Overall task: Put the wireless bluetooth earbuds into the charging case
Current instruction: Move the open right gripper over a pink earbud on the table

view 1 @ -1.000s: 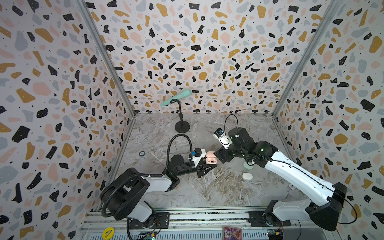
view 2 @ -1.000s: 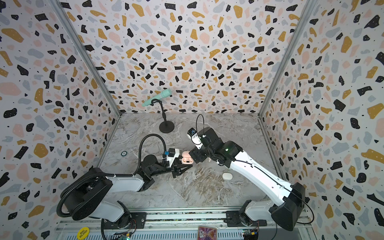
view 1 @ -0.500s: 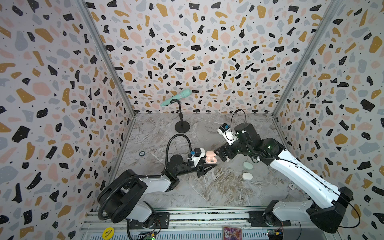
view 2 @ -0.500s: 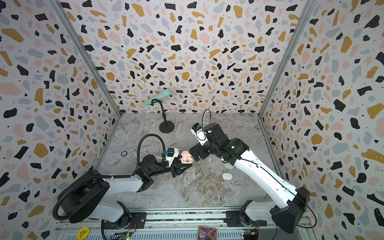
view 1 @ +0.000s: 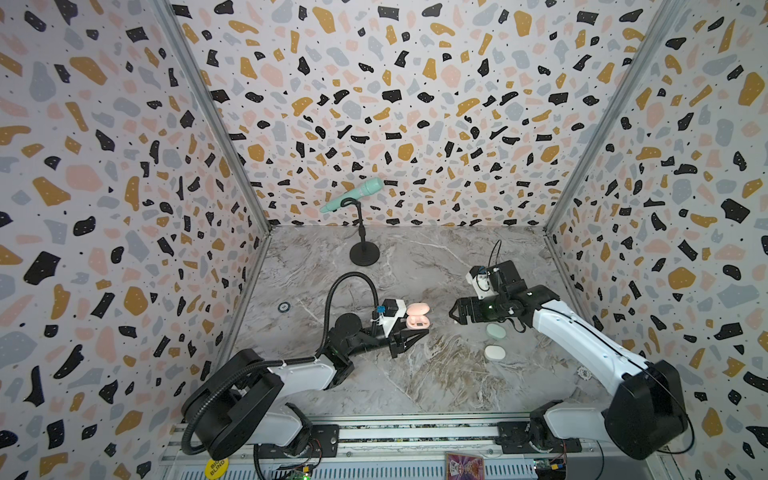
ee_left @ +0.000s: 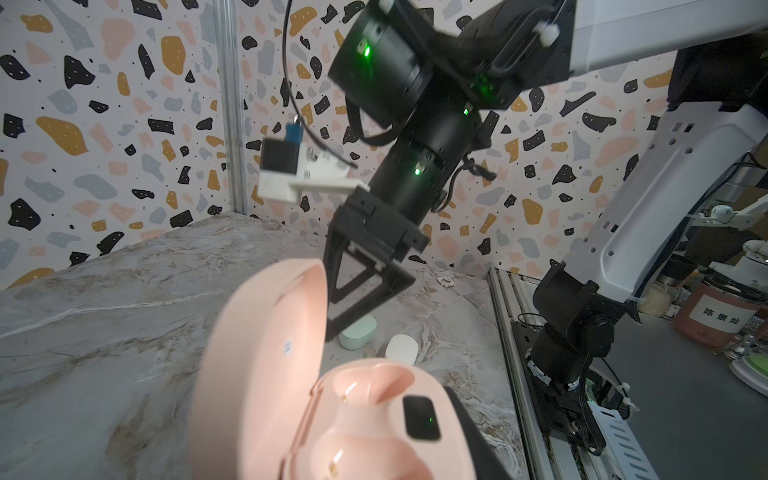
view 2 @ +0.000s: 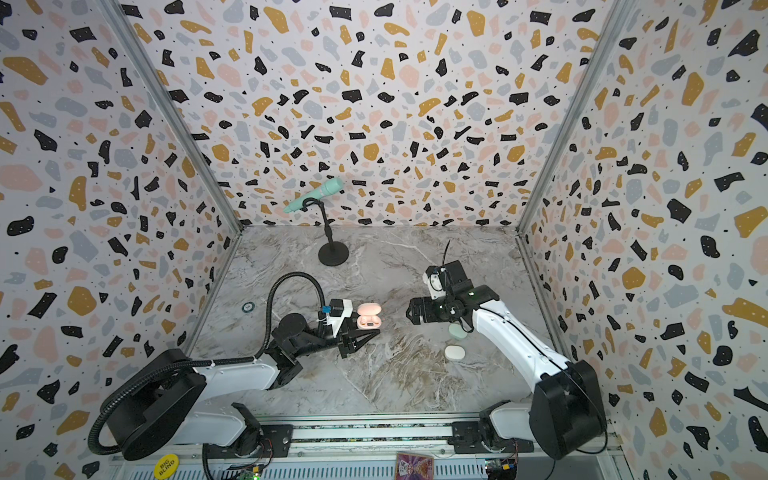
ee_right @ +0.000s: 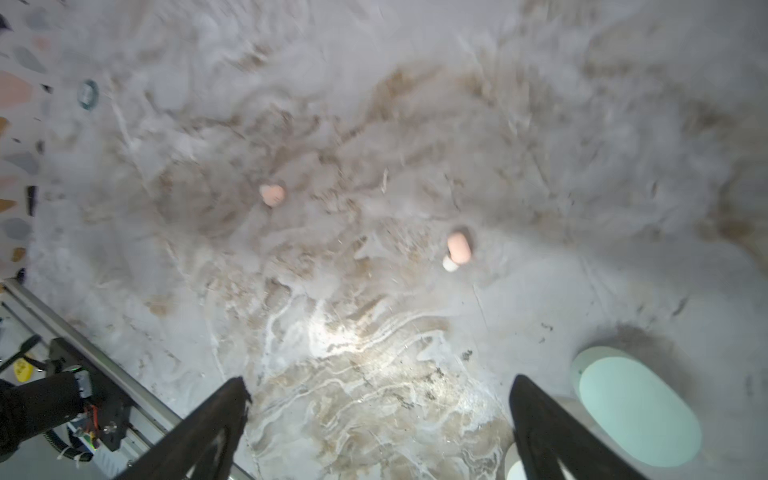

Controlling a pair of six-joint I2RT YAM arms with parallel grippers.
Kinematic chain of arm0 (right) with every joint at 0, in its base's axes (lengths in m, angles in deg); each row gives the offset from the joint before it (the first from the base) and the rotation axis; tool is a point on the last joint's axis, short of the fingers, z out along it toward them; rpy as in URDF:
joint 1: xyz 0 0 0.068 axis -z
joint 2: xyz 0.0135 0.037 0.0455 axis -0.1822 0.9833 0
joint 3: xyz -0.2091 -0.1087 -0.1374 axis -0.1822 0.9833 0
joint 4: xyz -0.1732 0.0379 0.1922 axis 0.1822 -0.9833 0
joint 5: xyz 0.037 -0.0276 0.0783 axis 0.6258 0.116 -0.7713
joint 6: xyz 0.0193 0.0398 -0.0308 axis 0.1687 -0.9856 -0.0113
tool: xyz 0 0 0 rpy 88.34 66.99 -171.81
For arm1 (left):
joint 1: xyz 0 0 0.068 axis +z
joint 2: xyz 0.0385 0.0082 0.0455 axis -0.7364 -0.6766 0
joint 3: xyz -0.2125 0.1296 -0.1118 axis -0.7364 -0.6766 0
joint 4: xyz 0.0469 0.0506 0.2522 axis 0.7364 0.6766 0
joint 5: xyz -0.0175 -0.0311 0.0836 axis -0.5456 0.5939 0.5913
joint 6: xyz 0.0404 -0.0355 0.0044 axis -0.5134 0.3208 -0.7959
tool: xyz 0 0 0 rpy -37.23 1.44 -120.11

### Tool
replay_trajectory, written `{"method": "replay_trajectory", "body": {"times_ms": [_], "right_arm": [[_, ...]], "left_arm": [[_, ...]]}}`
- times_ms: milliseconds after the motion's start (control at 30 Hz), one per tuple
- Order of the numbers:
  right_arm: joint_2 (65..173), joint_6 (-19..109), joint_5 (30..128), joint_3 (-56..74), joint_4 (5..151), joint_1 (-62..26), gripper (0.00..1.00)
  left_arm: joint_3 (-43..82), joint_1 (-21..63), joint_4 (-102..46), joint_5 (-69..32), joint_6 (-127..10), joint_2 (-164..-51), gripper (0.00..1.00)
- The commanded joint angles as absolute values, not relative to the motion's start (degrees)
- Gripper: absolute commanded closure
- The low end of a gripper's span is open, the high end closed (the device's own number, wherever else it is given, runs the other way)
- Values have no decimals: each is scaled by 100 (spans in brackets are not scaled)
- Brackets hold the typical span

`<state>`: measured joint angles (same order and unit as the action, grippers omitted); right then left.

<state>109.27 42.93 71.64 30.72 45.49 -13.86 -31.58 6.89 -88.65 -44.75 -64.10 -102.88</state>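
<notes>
My left gripper is shut on the base of a pink charging case, which it holds above the table with the lid open. In the left wrist view both wells of the case are empty. My right gripper hangs open to the right of the case, apart from it, with nothing between its fingers. The right wrist view shows that gripper above bare table, and two pale pink earbuds lying loose beyond it. I cannot make the earbuds out in the top views.
A closed mint case and a closed white case lie under the right arm. A mint microphone on a black stand is at the back. A small ring lies left, a chip right. Patterned walls enclose three sides.
My right gripper has drawn back to the right, away from the pink case, and its jaws have opened wider. The left gripper and the case have stayed in place.
</notes>
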Motion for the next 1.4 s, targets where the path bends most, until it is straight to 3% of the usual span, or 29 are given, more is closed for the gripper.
{"method": "replay_trajectory", "body": {"times_ms": [0, 533, 1367], "right_arm": [[11158, 3842, 7171, 3145, 5253, -1341, 2], [12555, 3660, 7188, 3099, 5995, -1244, 18], [12682, 3467, 6359, 3170, 6528, -1138, 20]], "left_arm": [[-3237, 734, -8957, -4375, -6563, -10103, 57], [-3328, 884, -8949, -4319, -6607, -10035, 56], [-3346, 939, -8951, -4311, -6567, -10021, 56]]}}
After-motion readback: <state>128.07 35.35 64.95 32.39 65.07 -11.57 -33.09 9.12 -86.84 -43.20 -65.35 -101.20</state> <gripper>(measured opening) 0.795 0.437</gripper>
